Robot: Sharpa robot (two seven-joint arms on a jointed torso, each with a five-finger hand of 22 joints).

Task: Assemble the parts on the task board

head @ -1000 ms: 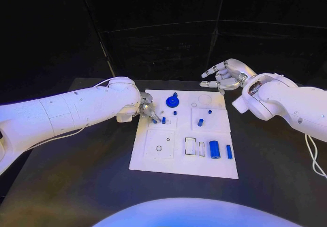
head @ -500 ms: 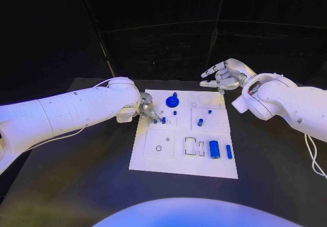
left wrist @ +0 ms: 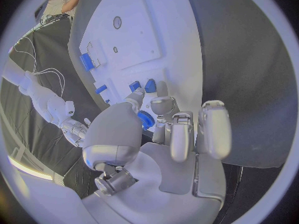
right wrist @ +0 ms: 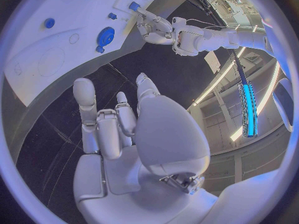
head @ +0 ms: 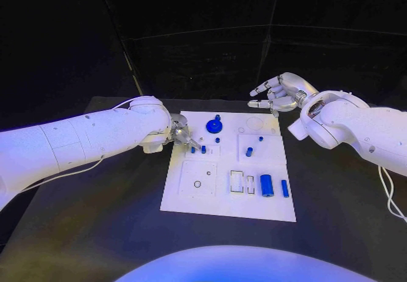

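The white task board [head: 191,200] lies mid-table with blue parts on it. Two short pegs [head: 192,150] [head: 203,149] stand side by side near its left edge. My left hand [head: 182,135] hovers just beyond them at that edge, fingers apart and holding nothing. The left wrist view shows its fingertips [left wrist: 163,103] close to the two pegs [left wrist: 150,85]. A blue toothed disc [head: 214,125] sits near the far edge, also seen as the disc [right wrist: 104,36]. My right hand [head: 278,95] hangs open above the board's far right corner, empty.
Further parts stand on the board: a small peg [head: 218,140], two pegs [head: 249,151] [head: 260,139] on the right, a thick cylinder [head: 267,185] and a thin bar [head: 285,188] nearer me. Rectangular slots [head: 237,181] and round holes [head: 197,184] are cut into it.
My left hand has drawn back a little from the two pegs, so the left one now stands free of its fingertips. My right hand has stayed put.
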